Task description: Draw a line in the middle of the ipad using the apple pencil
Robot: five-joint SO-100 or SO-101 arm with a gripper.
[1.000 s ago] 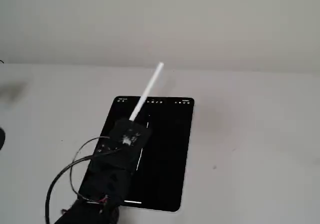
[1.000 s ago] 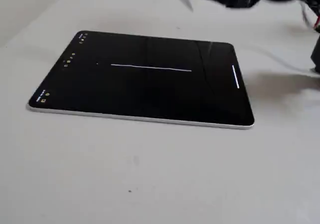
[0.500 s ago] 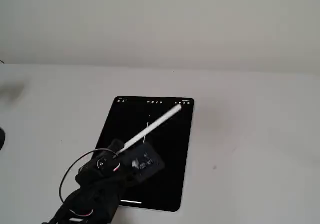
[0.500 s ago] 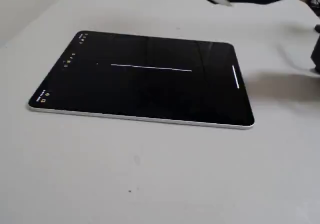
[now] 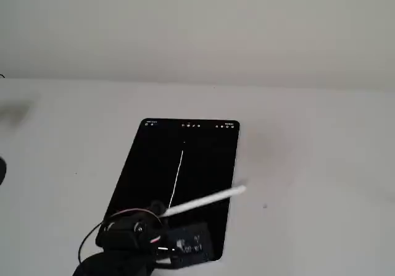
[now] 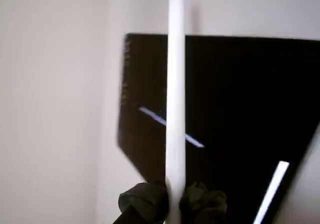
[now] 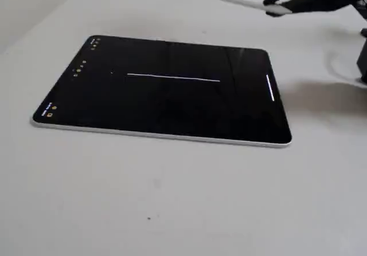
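Observation:
The iPad lies flat on the white table, its screen black. A thin white drawn line runs lengthwise down its middle. The line also shows in the wrist view and in a fixed view. My gripper is at the iPad's near short end, shut on the white Apple Pencil. The pencil points out over the iPad's right edge. In the wrist view the pencil stands between the two dark fingers. In a fixed view the gripper holds the pencil in the air, clear of the screen.
The iPad shows a short white bar near its end closest to the arm. A dark part of the arm stands at the right edge. Bare white table surrounds the iPad, with a pale wall behind.

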